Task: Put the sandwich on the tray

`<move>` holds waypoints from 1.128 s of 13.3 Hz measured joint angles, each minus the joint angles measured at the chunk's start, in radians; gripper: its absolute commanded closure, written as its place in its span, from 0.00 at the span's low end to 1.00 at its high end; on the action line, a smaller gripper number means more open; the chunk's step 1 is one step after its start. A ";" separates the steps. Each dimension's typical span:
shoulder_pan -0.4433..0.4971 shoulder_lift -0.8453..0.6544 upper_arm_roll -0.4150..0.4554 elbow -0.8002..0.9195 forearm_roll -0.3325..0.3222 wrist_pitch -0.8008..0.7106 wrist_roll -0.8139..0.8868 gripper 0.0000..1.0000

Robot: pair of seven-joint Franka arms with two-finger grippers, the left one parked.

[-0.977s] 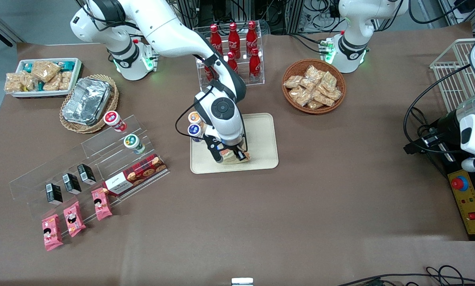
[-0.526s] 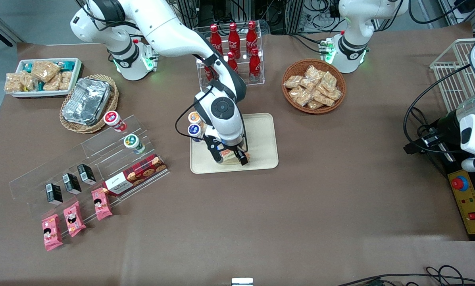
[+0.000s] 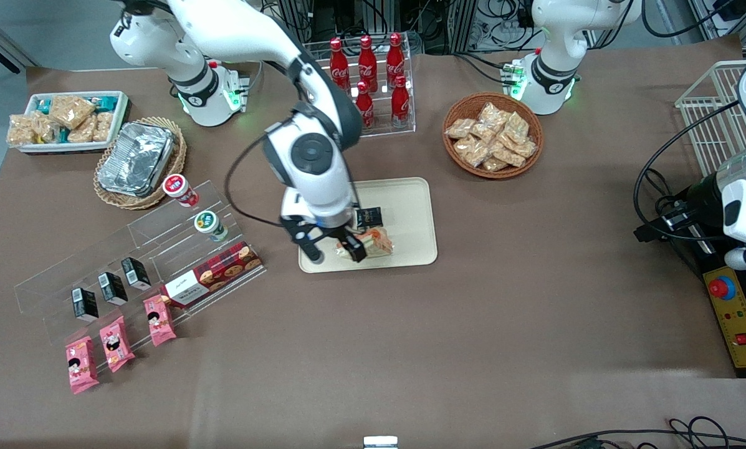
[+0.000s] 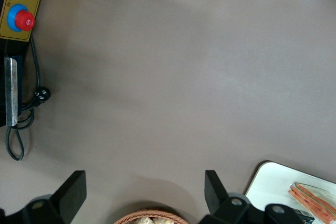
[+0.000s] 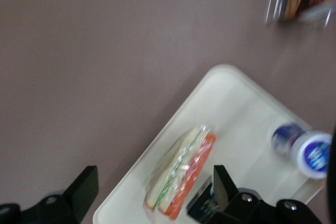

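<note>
Cream-beige tray (image 3: 410, 212), pale sandwich (image 5: 181, 174) with orange and green edge, black-fingered hand (image 3: 332, 249), brown table (image 3: 410, 337).

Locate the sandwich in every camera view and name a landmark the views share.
Front view: the sandwich lies on the tray, near its camera-side rim, with the gripper raised over it, jaws open.
Left wrist view: sandwich on the tray's corner.
Right wrist view: sandwich near the tray's rim.
Shared landmark: the tray.
</note>
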 measured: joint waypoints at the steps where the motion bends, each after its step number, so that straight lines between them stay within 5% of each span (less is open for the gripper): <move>1: -0.002 -0.025 -0.042 -0.001 -0.001 -0.033 -0.111 0.02; 10: -0.030 -0.115 -0.417 -0.009 -0.002 -0.200 -1.080 0.02; 15: -0.138 -0.178 -0.476 -0.014 -0.002 -0.286 -1.392 0.02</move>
